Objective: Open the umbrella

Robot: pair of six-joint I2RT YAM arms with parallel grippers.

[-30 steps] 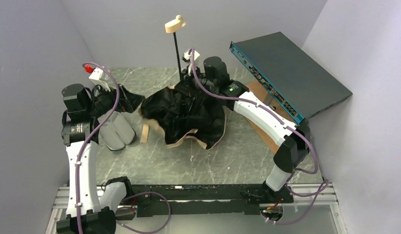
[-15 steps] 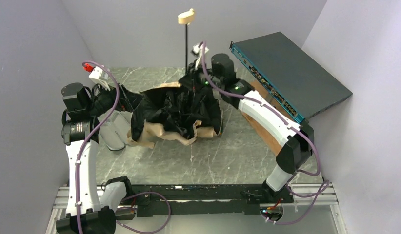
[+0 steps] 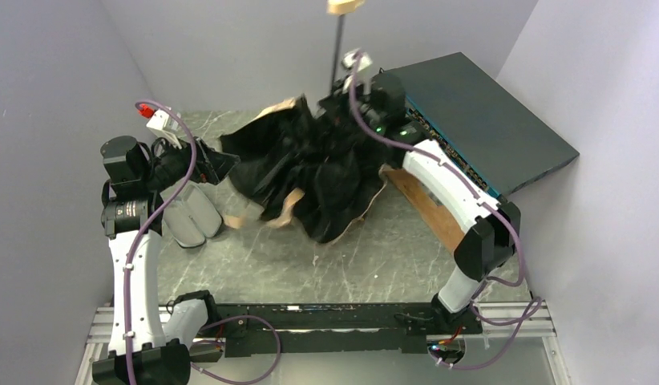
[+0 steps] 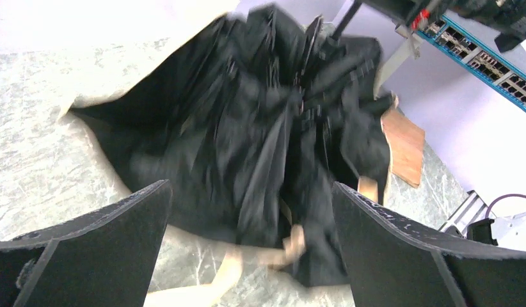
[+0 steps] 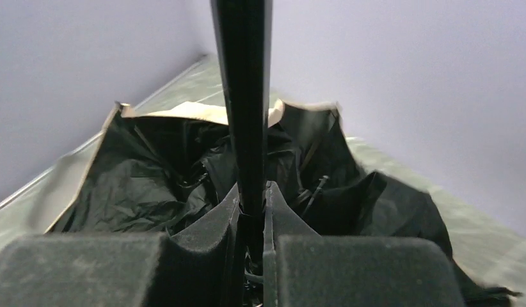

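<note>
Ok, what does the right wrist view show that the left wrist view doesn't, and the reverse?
Only the right wrist view shows the right fingers shut on the black shaft of the umbrella. Only the left wrist view shows the left fingers spread open with nothing between them, the network switch and a brown board. Both show the umbrella's crumpled black lining with a beige edge, over the marbled table.
</note>
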